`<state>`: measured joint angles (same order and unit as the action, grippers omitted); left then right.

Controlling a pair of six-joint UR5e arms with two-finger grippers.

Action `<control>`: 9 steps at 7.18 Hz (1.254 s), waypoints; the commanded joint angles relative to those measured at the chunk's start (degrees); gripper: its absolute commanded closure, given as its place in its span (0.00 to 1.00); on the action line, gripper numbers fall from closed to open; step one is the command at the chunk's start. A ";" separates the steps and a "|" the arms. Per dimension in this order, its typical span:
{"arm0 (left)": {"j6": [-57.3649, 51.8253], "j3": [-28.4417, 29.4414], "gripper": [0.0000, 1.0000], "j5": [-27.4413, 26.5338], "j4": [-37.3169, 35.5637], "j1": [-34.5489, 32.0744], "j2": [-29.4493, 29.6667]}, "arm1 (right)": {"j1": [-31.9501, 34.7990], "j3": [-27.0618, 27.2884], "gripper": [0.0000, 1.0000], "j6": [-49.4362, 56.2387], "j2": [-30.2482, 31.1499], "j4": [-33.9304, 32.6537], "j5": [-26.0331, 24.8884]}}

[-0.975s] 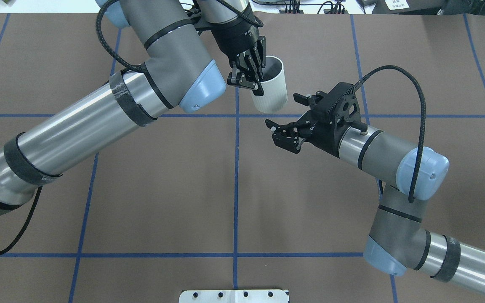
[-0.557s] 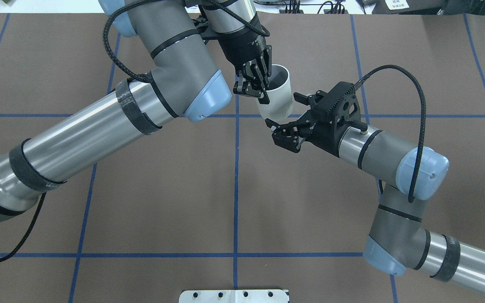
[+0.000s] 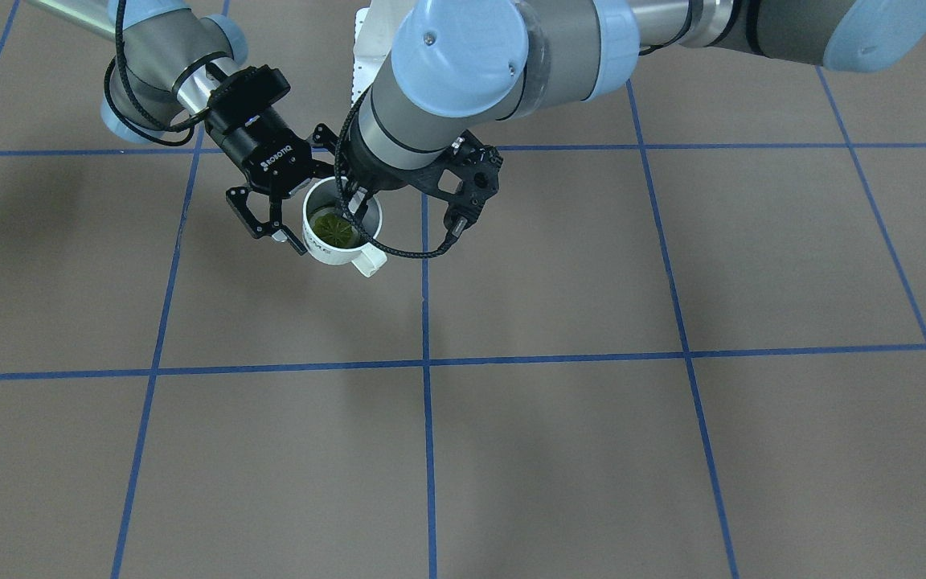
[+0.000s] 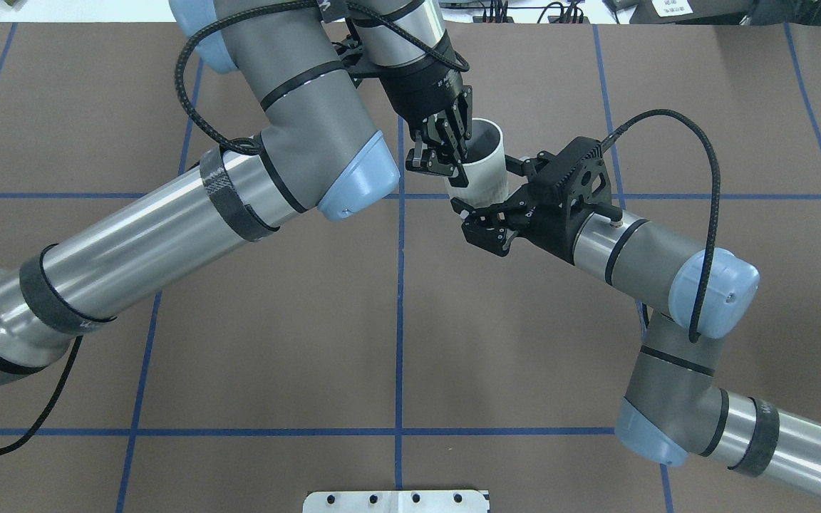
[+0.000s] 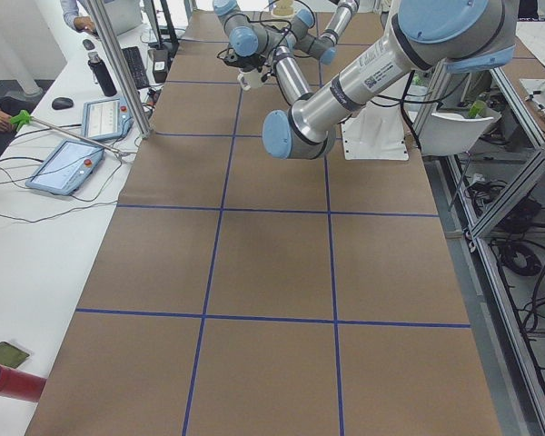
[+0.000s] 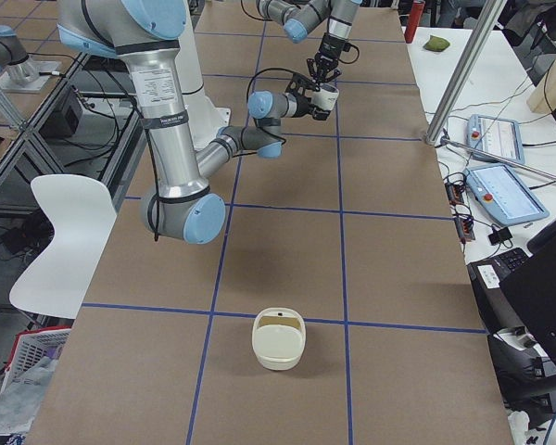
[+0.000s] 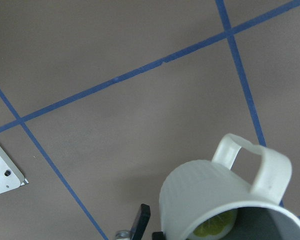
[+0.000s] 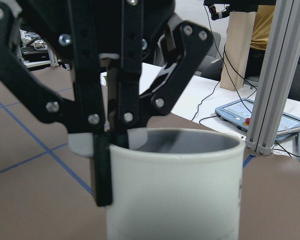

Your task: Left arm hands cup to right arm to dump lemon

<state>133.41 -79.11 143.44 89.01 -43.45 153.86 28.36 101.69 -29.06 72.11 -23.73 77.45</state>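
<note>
Pinching the rim of the cup on its left side, the left gripper holds it in the air. The lemon lies inside the cup, and at its right the right gripper gapes wide, jaws straddling the cup's body.

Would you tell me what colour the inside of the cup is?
The cup is grey inside, seen best in the overhead exterior view.

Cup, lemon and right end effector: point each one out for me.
cup (image 7: 205, 195), left wrist view, ribbed outer wall
lemon (image 3: 335, 230), front-facing view, slice's centre, inside the cup
right end effector (image 4: 480, 187), overhead view, midway between its fingertips
</note>
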 commanded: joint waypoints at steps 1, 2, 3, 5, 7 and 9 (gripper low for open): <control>0.36 -0.69 1.00 0.00 0.02 0.65 0.03 | 0.03 0.00 0.01 -0.03 -0.04 -0.01 -0.01; 0.36 -0.69 1.00 0.00 0.02 0.91 0.03 | 0.03 0.00 0.01 -0.03 -0.04 -0.01 -0.01; 0.36 -0.69 1.00 0.00 0.02 0.91 0.29 | -0.05 0.00 0.01 -0.03 -0.04 -0.01 -0.01; 0.36 -0.69 1.00 0.00 0.02 0.91 0.30 | -0.06 0.08 0.01 -0.03 -0.04 -0.01 -0.01; 0.27 -0.60 1.00 0.00 0.02 1.00 0.30 | -0.06 0.08 0.02 -0.12 -0.13 0.08 -0.01; 0.19 -0.69 1.00 0.00 0.11 1.00 0.30 | -0.06 0.17 0.18 -0.82 -0.13 0.08 -0.01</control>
<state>133.67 -79.73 143.43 89.06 -42.46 154.16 28.29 101.84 -29.48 71.98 -23.64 77.44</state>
